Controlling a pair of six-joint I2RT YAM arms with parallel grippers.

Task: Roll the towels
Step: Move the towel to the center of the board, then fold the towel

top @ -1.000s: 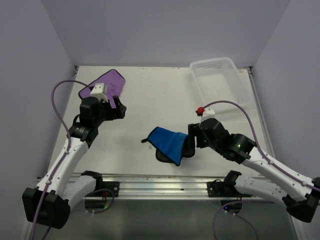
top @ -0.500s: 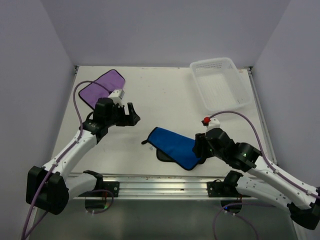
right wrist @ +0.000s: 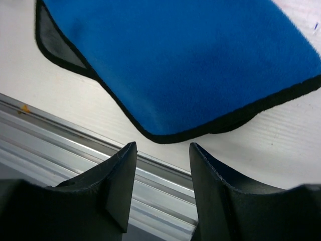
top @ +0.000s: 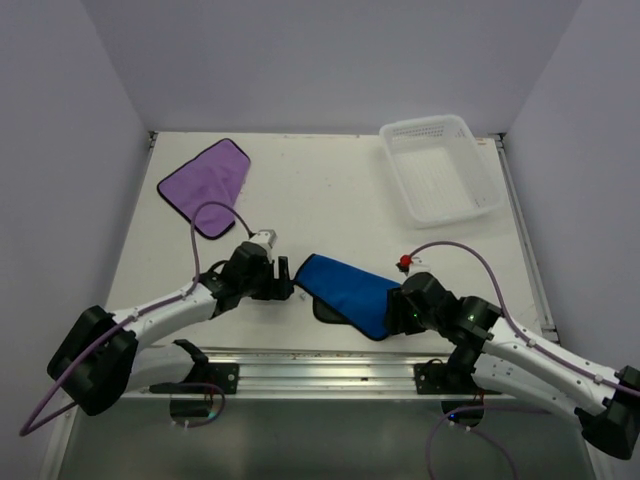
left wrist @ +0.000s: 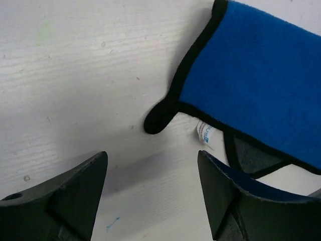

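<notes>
**Q:** What borders the near edge of the table (top: 320,190), and where is there open room?

**A:** An aluminium rail (top: 320,365) runs along the near edge. Just beyond it, near the middle of that edge, lies the blue towel (top: 345,288), with one gripper low at each end. Beyond the towel, bare table extends through the centre to the far edge.

**Q:** How do the jaws stand?

**A:** The left gripper (left wrist: 150,165) has its fingers well apart with only bare table between them. The towel's black hem loop (left wrist: 158,116) is just ahead. The right gripper (right wrist: 162,148) also has its fingers apart and holds nothing. The towel's rounded near-right corner is just ahead of its tips.

**Q:** What are the counts and orientations?

**A:** There are two towels, one basket and two grippers.
- **Blue towel:** It lies folded flat, its long axis running diagonally from far-left to near-right. A dark underlayer and a white label (left wrist: 204,134) show at its near side.
- **Purple towel (top: 205,185):** It lies flat at the far-left corner, turned diamond-wise, well apart from the blue one.
- **White perforated basket (top: 440,168):** It sits at the far-right corner, its long axis roughly near to far.
</notes>
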